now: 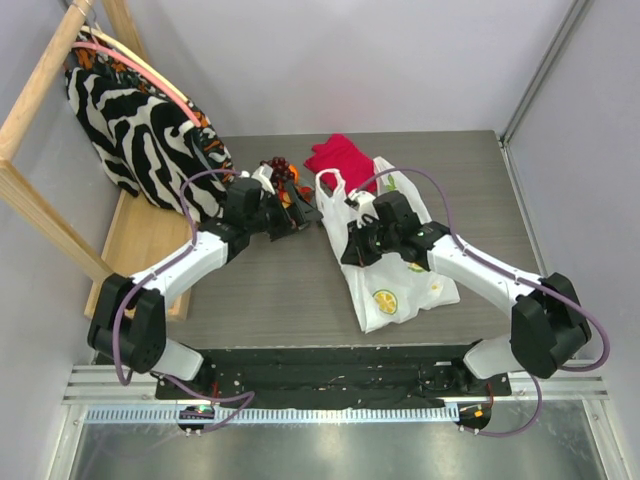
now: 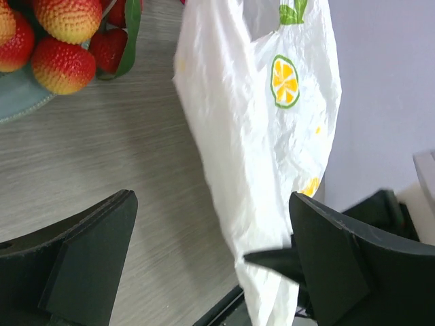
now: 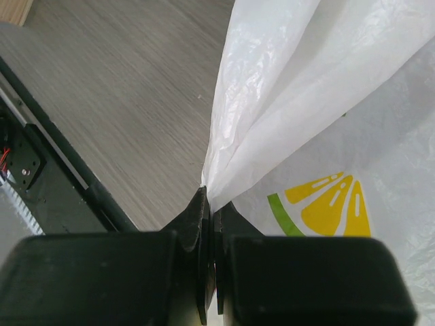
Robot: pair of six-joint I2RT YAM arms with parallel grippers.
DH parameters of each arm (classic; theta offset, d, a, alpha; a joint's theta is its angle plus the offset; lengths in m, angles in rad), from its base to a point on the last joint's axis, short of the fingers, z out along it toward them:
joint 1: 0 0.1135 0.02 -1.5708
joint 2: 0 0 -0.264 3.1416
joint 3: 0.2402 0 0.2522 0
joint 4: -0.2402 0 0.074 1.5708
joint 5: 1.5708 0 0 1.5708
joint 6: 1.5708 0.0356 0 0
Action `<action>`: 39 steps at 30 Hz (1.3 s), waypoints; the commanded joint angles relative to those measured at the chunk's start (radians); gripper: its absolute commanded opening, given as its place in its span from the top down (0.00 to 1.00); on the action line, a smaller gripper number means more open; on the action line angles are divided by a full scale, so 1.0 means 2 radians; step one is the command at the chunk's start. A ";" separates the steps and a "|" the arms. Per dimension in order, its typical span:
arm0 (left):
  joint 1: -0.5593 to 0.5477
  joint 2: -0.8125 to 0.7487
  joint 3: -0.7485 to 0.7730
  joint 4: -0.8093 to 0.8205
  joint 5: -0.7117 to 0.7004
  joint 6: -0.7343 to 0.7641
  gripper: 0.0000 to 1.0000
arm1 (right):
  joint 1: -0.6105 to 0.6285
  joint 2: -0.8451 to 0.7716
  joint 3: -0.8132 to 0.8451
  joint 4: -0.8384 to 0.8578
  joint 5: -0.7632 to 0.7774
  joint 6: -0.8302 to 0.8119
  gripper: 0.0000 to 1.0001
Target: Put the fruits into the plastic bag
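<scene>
The white plastic bag (image 1: 395,285) with lemon prints lies on the table right of centre. It also shows in the left wrist view (image 2: 262,136). My right gripper (image 1: 353,250) is shut on a bunched edge of the bag (image 3: 285,102), the film pinched between its fingertips (image 3: 209,204). My left gripper (image 1: 298,218) is open and empty, well above the table between the fruits and the bag (image 2: 211,261). The fruits (image 1: 282,180) sit in a pile on a grey-green plate (image 2: 17,102). The cluster of small red-yellow fruits (image 2: 58,37) shows at the top left of the left wrist view.
A crimson red cloth (image 1: 340,155) lies at the back behind the bag. A zebra-striped fabric bag (image 1: 125,120) hangs from a wooden frame (image 1: 40,190) at the far left. Grey walls close in the table on three sides.
</scene>
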 commanded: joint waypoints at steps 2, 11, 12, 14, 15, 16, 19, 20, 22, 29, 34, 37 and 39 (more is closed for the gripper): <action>-0.009 0.031 0.034 0.049 0.012 -0.027 0.00 | 0.035 0.017 0.036 0.007 -0.006 -0.002 0.95; -0.031 0.059 0.069 -0.051 -0.045 0.002 0.00 | 0.074 0.026 0.059 0.000 0.013 -0.015 0.93; -0.033 0.063 0.070 -0.052 -0.047 0.002 0.00 | 0.076 0.026 0.061 -0.001 0.015 -0.018 0.92; -0.038 0.072 0.079 -0.060 -0.047 0.004 0.00 | 0.088 0.028 0.064 -0.008 0.025 -0.023 0.91; -0.040 0.078 0.085 -0.066 -0.047 0.006 0.00 | 0.090 0.028 0.066 -0.009 0.028 -0.025 0.89; -0.044 0.092 0.091 -0.079 -0.047 0.009 0.00 | 0.097 0.028 0.068 -0.012 0.031 -0.027 0.89; -0.046 0.109 0.106 -0.087 -0.031 0.013 0.03 | 0.101 0.025 0.069 -0.015 0.040 -0.029 0.88; -0.047 0.110 0.106 -0.084 -0.027 0.014 0.16 | 0.101 0.021 0.068 -0.015 0.044 -0.029 0.85; -0.047 0.103 0.104 -0.060 -0.012 0.021 0.49 | 0.101 0.014 0.064 -0.015 0.067 -0.021 0.76; -0.058 0.029 0.085 -0.004 -0.027 0.090 1.00 | 0.052 -0.063 0.065 -0.017 0.136 0.047 0.23; -0.078 -0.032 0.051 0.039 -0.045 0.154 1.00 | -0.061 -0.106 0.090 -0.013 0.078 0.121 0.12; -0.103 -0.065 0.038 0.049 -0.070 0.183 1.00 | -0.094 -0.107 0.112 -0.006 0.051 0.156 0.11; -0.114 -0.079 0.036 0.049 -0.093 0.199 1.00 | -0.097 -0.108 0.120 0.017 0.029 0.189 0.11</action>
